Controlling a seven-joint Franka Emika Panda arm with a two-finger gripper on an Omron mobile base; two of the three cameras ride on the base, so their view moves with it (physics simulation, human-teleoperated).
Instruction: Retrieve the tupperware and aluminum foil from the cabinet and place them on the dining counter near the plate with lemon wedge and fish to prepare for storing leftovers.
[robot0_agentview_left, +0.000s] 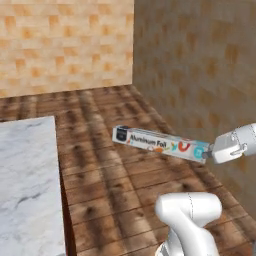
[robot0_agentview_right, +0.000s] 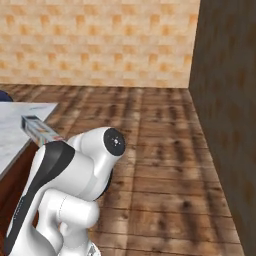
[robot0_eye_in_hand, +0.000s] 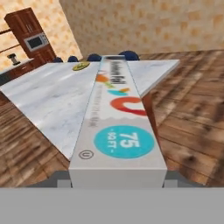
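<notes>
My gripper (robot0_agentview_left: 208, 152) is shut on the teal end of the aluminum foil (robot0_agentview_left: 160, 143), a long white box held level in the air over the wooden floor. Its black end points toward the dining counter (robot0_agentview_left: 25, 175). In the hand view the aluminum foil (robot0_eye_in_hand: 116, 109) runs straight ahead from the gripper (robot0_eye_in_hand: 117, 179) over the marble dining counter (robot0_eye_in_hand: 52, 92). The plate (robot0_eye_in_hand: 81, 66) with its yellow rim sits near the counter's far edge, and what lies on it is too small to make out. From the right base, the foil's black end (robot0_agentview_right: 37, 129) shows beside the counter (robot0_agentview_right: 15, 125). The tupperware is out of view.
Blue chair backs (robot0_eye_in_hand: 94, 57) line the counter's far side. A tall wood unit with a microwave (robot0_eye_in_hand: 30, 39) stands far left. Tiled walls (robot0_agentview_left: 200, 65) close off the room's corner ahead and to the right. Bare wooden floor (robot0_agentview_left: 125, 185) lies under the box.
</notes>
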